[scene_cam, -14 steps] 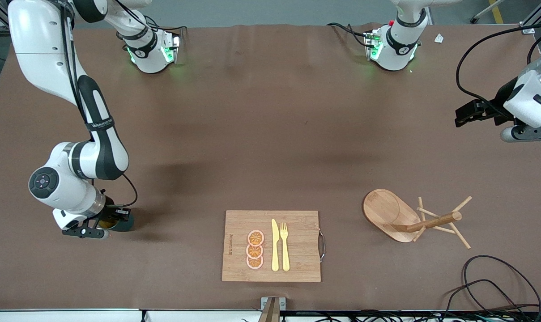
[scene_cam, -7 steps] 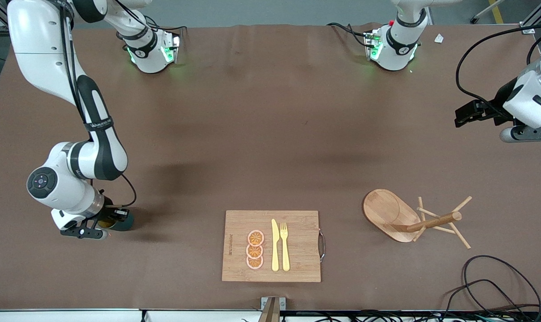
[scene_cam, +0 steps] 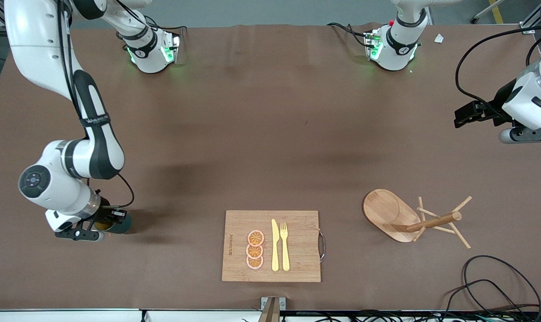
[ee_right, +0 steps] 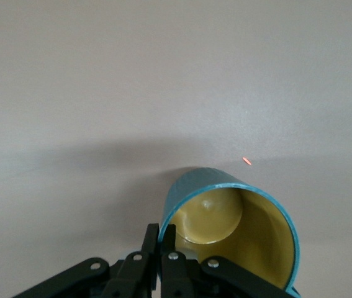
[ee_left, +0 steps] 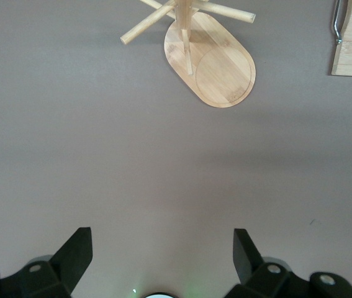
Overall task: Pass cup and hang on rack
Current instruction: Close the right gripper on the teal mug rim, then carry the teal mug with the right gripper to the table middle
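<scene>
The cup [ee_right: 238,230] is teal-green with a mustard-yellow inside. My right gripper [ee_right: 161,237] is shut on its rim, one finger inside and one outside. In the front view the cup [scene_cam: 120,222] shows partly under my right gripper [scene_cam: 105,221], low over the table at the right arm's end. The rack [scene_cam: 415,219] stands upright toward the left arm's end, with its oval base [scene_cam: 386,213] flat on the table; it also shows in the left wrist view [ee_left: 210,59]. My left gripper [scene_cam: 465,115] is open and empty, up over the table edge at the left arm's end.
A bamboo cutting board [scene_cam: 297,268] with three orange slices [scene_cam: 255,249], a yellow knife [scene_cam: 274,245] and a fork [scene_cam: 284,246] lies near the table's front edge. Black cables [scene_cam: 489,286] lie at the near corner by the left arm's end.
My right arm has shifted slightly toward the right arm's end of the table and the gripper with the cup has moved with it. The left arm has barely moved.
</scene>
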